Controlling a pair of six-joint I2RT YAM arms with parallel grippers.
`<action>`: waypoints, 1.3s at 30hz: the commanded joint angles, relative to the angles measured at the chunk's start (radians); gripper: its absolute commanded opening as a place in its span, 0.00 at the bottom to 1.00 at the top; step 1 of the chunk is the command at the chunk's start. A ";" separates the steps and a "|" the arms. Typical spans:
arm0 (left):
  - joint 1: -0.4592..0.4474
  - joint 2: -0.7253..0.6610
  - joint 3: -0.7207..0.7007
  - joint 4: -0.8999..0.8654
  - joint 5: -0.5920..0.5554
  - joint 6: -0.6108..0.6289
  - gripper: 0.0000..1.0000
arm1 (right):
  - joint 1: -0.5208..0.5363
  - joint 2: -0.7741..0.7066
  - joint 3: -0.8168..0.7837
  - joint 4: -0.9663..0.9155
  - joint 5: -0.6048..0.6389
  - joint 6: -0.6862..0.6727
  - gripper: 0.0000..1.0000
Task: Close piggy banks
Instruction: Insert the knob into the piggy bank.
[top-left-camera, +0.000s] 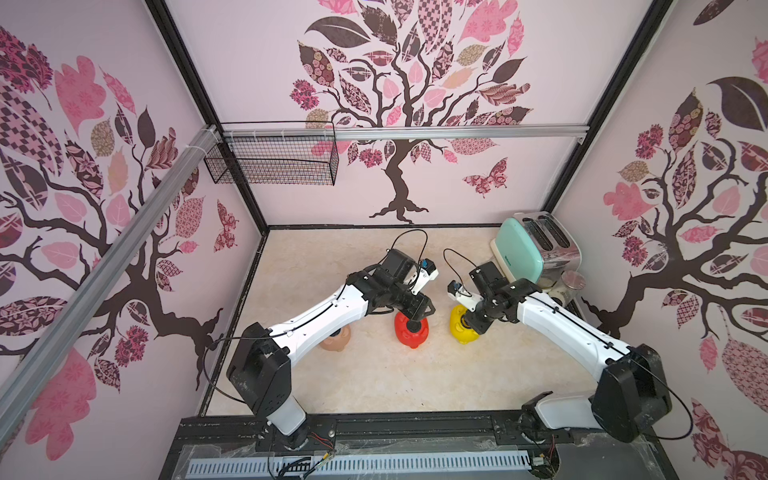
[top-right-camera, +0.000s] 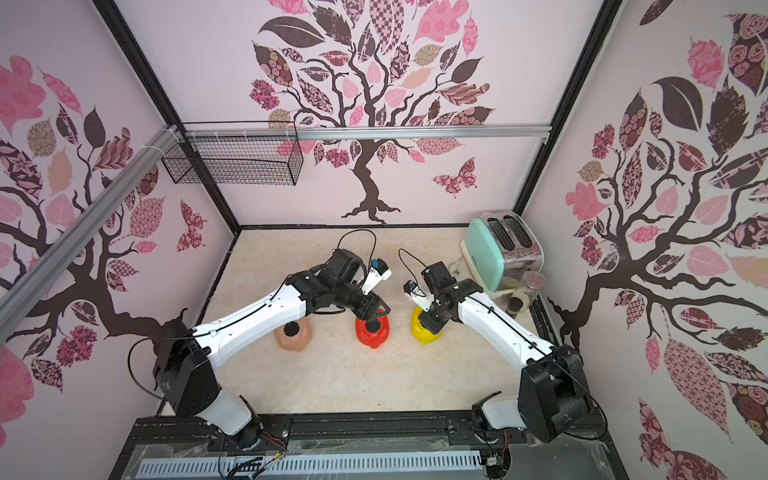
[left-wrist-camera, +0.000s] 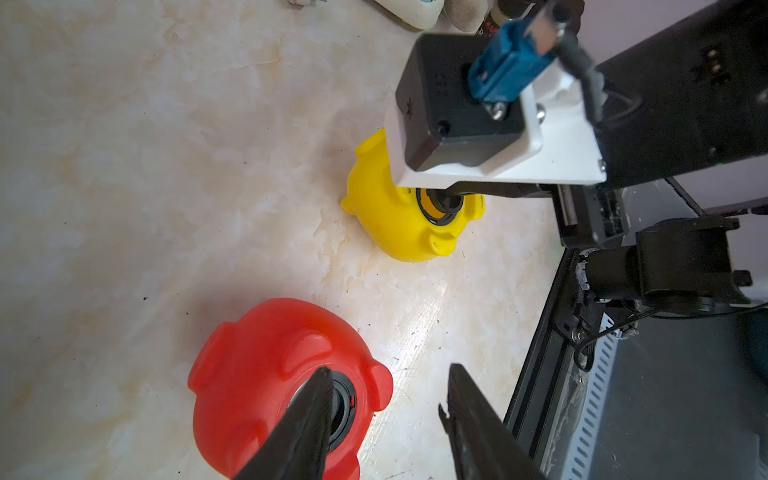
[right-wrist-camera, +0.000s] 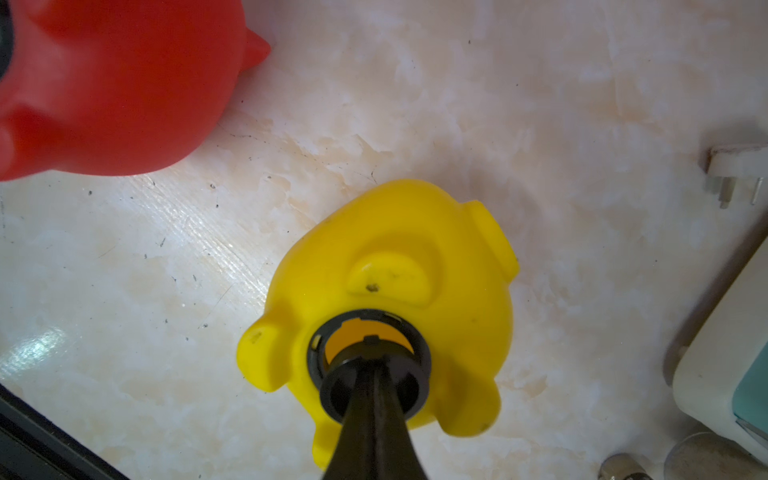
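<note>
Three glossy pig-shaped banks are laid belly-up in a row on the table (top-left-camera: 374, 374). The peach-pink bank (top-right-camera: 291, 341), at the left end, is closed by a black plug (top-right-camera: 292, 328). The red bank (left-wrist-camera: 257, 374) is set in the middle, its belly hole rimmed in black. Over the hole of the yellow bank (right-wrist-camera: 386, 232), at the right end, a second plug (right-wrist-camera: 330, 388) is tilted, leaving the opening partly uncovered.

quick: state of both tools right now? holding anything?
Left tool: open, nothing between its fingers; it hovers well above the red piggy bank.
Right tool: shut on a black plug at the yellow piggy bank's hole.
</note>
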 joint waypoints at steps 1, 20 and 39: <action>0.007 0.002 -0.006 0.008 0.012 0.010 0.48 | 0.011 0.004 0.033 -0.019 0.006 -0.014 0.00; 0.006 0.014 -0.002 -0.002 0.008 0.016 0.47 | 0.027 0.041 0.030 -0.006 0.031 -0.018 0.00; 0.007 0.024 0.003 -0.010 0.001 0.019 0.47 | 0.045 0.063 0.022 -0.016 0.058 -0.056 0.00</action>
